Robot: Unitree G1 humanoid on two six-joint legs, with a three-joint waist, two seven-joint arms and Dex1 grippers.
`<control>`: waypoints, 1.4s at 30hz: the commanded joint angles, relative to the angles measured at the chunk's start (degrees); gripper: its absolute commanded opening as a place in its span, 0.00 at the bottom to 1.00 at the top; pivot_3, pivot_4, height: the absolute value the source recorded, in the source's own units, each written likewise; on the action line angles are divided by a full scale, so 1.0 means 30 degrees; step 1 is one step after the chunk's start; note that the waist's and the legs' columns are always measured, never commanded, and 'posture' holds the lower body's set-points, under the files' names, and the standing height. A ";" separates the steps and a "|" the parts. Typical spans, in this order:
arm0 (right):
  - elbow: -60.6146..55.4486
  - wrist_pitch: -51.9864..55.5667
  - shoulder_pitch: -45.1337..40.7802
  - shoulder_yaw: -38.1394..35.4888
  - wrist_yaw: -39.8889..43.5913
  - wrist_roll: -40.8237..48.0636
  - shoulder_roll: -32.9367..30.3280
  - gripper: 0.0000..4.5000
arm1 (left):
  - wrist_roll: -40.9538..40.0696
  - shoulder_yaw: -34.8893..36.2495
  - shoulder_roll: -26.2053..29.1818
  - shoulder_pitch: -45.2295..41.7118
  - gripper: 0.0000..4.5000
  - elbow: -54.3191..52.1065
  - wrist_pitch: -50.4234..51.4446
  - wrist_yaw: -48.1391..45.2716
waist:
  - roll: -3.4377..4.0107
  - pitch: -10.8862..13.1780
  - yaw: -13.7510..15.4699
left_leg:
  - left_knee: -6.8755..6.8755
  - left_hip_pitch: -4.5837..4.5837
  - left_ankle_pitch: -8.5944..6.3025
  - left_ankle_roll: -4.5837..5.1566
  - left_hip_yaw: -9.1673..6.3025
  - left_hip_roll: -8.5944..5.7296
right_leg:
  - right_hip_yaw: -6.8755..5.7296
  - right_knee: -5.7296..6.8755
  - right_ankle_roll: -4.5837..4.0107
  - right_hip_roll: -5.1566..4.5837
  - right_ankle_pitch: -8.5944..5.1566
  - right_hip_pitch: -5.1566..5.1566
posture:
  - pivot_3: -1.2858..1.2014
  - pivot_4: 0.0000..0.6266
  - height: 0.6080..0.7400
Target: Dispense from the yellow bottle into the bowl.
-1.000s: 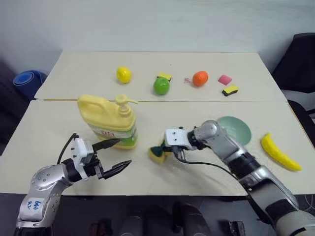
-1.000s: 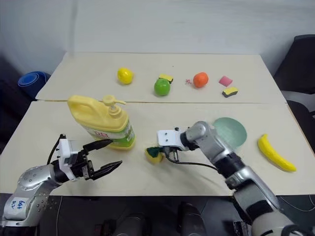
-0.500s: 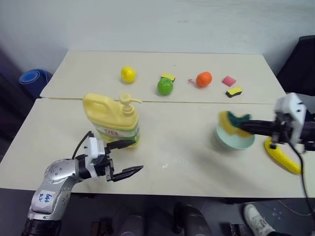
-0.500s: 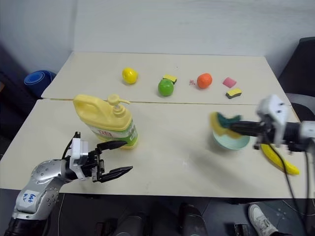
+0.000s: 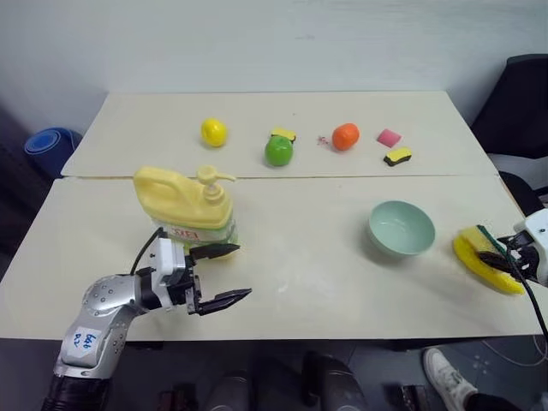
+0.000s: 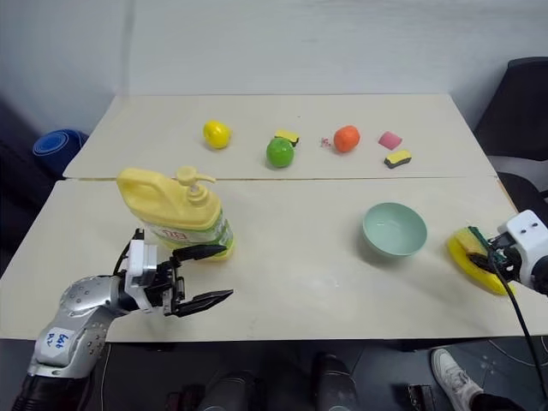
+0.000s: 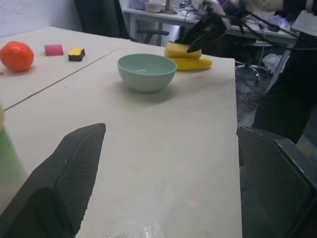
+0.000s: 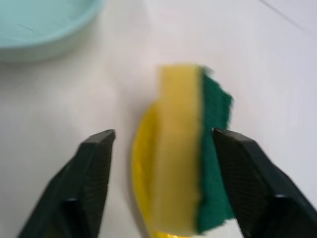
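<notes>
You're parking the sponge on the banana; right gripper is gaping, sponge released. Left gripper is hovering spread beside the yellow bottle, ready to grab. Bowl is sitting empty, well apart.

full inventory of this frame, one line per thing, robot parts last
yellow bottle: 1, yellow, front table, left
bowl: 1, mint green, front table, right
sponge: 1, yellow and green, on the banana, between the right gripper's open fingers
banana: 1, yellow, right edge
lemon: 1, yellow, back table
apple: 1, green, back table
orange: 1, back table
small sponges: 3, back table
left gripper: open, beside bottle
right gripper: open
</notes>
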 commanded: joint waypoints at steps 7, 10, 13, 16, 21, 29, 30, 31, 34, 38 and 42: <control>-1.0349 0.4589 0.0942 0.1948 0.1057 0.3283 0.0694 0.99 | -0.0122 0.1506 0.0645 0.1190 1.00 -0.0563 -0.0178 0.0232 | -0.0047 -0.0019 0.0119 | 0.0001 0.0013 -0.0019 -0.0022 -0.0050 0.0020 | -0.0008 -0.0024 0.0004 -0.0003 0.0002 -0.0004 | 0.52 0.24 1.00; -1.0312 0.4660 0.0465 0.3531 0.0110 0.2277 0.1658 0.99 | -0.0124 0.1416 0.0544 0.1222 1.00 -0.0923 0.0000 0.0516 | -0.0073 -0.0021 0.0357 | 0.0002 0.0030 -0.0019 -0.0018 -0.0068 0.0006 | -0.0023 -0.0040 0.0003 -0.0024 0.0003 -0.0027 | 0.52 0.24 1.00; -0.8412 0.4105 -0.0979 0.5622 -0.1862 0.0365 0.3520 0.99 | -0.0159 0.1317 0.0535 0.1229 1.00 -0.1287 0.0193 0.0771 | -0.0061 -0.0015 0.0382 | 0.0006 0.0005 -0.0018 0.0007 -0.0072 -0.0027 | -0.0034 -0.0052 0.0008 -0.0057 0.0007 -0.0043 | 0.52 0.24 1.00; -0.5593 0.1358 -0.1780 0.7100 -0.2912 -0.1830 0.4591 0.86 | -0.0322 0.1780 0.0699 0.1313 1.00 -0.1758 0.0387 0.1136 | -0.0065 -0.0018 0.0343 | 0.0007 0.0000 -0.0016 0.0010 -0.0071 -0.0035 | -0.0038 -0.0053 0.0011 -0.0058 0.0011 -0.0047 | 0.52 0.24 1.00; -0.4168 0.0294 -0.2687 0.7450 -0.2828 -0.2147 0.5206 0.48 | -0.0815 0.2911 0.1055 0.2195 1.00 -0.2622 0.0731 0.1382 | -0.0050 -0.0012 0.0248 | 0.0006 -0.0013 -0.0012 0.0011 -0.0078 -0.0031 | -0.0063 -0.0051 0.0010 -0.0043 0.0009 -0.0049 | 0.52 0.24 1.00; -0.2334 -0.1818 -0.4312 0.8051 -0.2115 -0.2969 0.5619 0.02 | -0.1797 0.4277 0.0771 0.3790 1.00 -0.4172 0.1160 0.2408 | -0.0061 -0.0012 -0.0080 | 0.0006 0.0006 -0.0009 0.0009 -0.0071 -0.0019 | -0.0054 -0.0034 0.0009 -0.0035 0.0008 -0.0041 | 0.52 0.24 1.00; -0.2477 -0.2211 -0.4541 0.8009 -0.1724 -0.2763 0.5669 0.02 | -0.2550 0.4682 0.0868 0.3977 1.00 -0.4614 0.1735 0.2610 | -0.0061 -0.0012 -0.0067 | 0.0006 0.0003 -0.0009 0.0010 -0.0073 -0.0019 | -0.0053 -0.0038 0.0009 -0.0036 0.0008 -0.0040 | 0.52 0.24 1.00; -0.3038 -0.2353 -0.4775 0.8013 -0.1031 -0.2330 0.5678 0.02 | -0.3575 0.5209 0.1144 0.4247 1.00 -0.5179 0.2491 0.2743 | -0.0062 -0.0010 -0.0093 | 0.0006 0.0001 -0.0009 0.0010 -0.0077 -0.0019 | -0.0055 -0.0039 0.0009 -0.0038 0.0009 -0.0040 | 0.52 0.24 1.00; -0.5814 -0.1621 -0.5508 0.8165 0.1314 -0.0633 0.5586 0.02 | -0.8976 0.7648 0.1849 0.4336 1.00 -0.6717 0.4931 0.4582 | -0.0060 0.0027 -0.0126 | 0.0007 -0.0016 -0.0010 0.0010 -0.0086 -0.0015 | -0.0054 -0.0036 0.0009 -0.0038 0.0009 -0.0053 | 0.52 0.24 1.00; -0.9163 -0.0039 -0.6691 0.9176 0.4132 0.0545 0.4859 0.02 | -1.2824 1.0219 0.3367 0.3024 1.00 -0.6964 0.6255 0.6552 | -0.0048 0.0032 -0.0114 | 0.0008 0.0004 -0.0003 -0.0018 -0.0126 -0.0001 | -0.0059 -0.0023 -0.0002 -0.0036 0.0004 -0.0045 | 0.52 0.24 1.00; -1.0988 0.2749 -0.9781 1.0984 0.5590 0.0671 0.5046 0.00 | -1.0424 0.9236 0.5429 -0.1763 0.88 -0.4144 0.5829 0.7352 | -0.0056 0.0036 0.0133 | 0.0018 -0.0005 0.0011 -0.0033 -0.0180 -0.0035 | -0.0099 -0.0024 -0.0018 -0.0035 0.0012 -0.0032 | 0.52 0.24 1.00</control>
